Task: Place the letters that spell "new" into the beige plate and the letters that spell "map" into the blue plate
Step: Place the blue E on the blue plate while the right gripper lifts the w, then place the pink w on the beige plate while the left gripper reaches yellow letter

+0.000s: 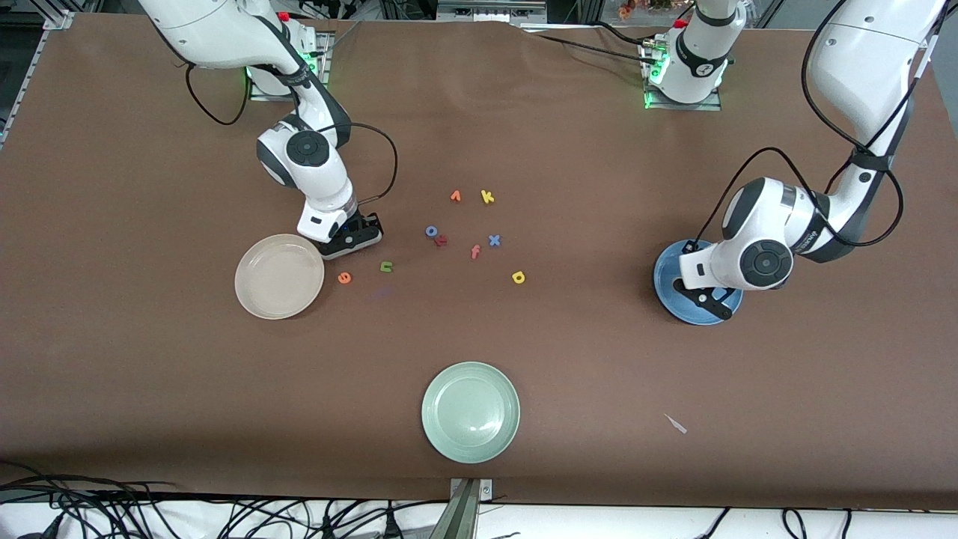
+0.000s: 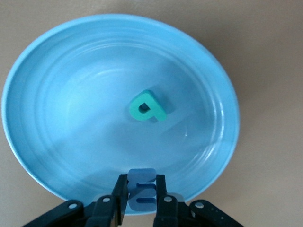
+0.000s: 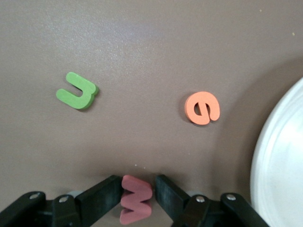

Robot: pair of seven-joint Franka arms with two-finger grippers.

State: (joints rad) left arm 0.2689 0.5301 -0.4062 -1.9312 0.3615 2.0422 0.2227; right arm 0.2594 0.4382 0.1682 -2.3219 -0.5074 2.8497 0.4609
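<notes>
Two plates matter here: the beige plate [image 1: 278, 276] at the right arm's end of the tabletop [image 1: 524, 352] and the blue plate [image 1: 685, 288] at the left arm's end. The left gripper [image 2: 142, 191] hangs over the blue plate's rim, jaws clenched on the periwinkle m [image 2: 142, 187]; the teal p [image 2: 147, 107] lies in the plate. The right gripper [image 3: 136, 198] sits low just beside the beige plate, at about two o'clock from it in the front view, its jaws around the pinkish-red w [image 3: 136, 204], seemingly touching it. The orange e [image 1: 344, 278] and green n [image 1: 386, 266] lie nearby; the yellow a [image 1: 519, 278] lies mid-table.
</notes>
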